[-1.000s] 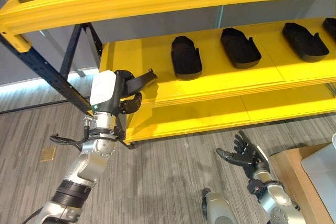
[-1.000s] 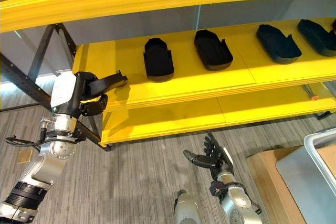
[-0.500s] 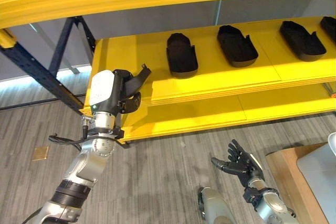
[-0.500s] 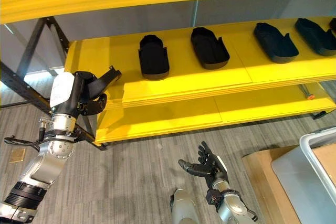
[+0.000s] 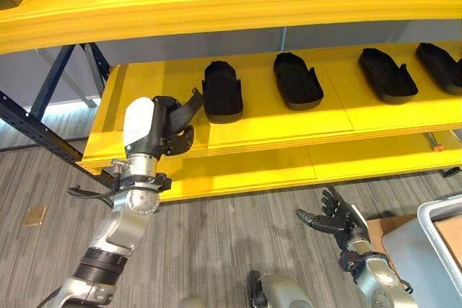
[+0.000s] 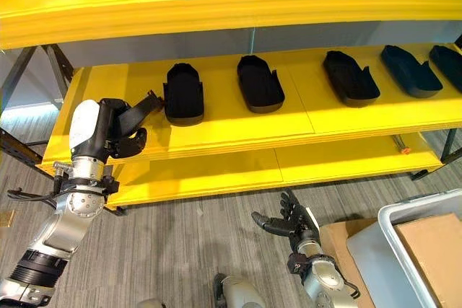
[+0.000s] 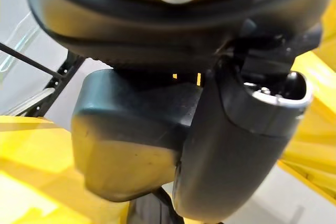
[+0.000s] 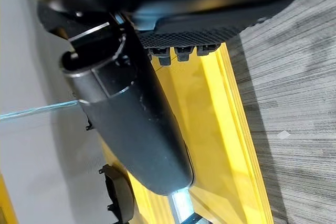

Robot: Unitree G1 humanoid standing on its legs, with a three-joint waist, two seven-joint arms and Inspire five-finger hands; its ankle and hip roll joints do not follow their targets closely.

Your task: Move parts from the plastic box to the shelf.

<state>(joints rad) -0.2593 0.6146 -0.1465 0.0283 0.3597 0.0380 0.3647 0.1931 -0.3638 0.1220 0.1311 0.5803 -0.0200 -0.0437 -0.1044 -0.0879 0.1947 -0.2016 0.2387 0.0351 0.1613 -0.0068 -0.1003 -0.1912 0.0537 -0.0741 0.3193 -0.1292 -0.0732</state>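
Left hand (image 5: 167, 124) clasped a black part (image 5: 189, 105) at the yellow shelf (image 5: 144, 99) edge, beside another part (image 5: 221, 91), right hand (image 5: 338, 219) hung open-fingered above the floor (image 5: 209, 236)

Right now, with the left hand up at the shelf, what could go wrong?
The left hand holds a black part over the shelf edge; released early, it may drop to the floor. Pushed further, it could knock the nearest black part on the shelf. The right hand hangs open and low, no backup.
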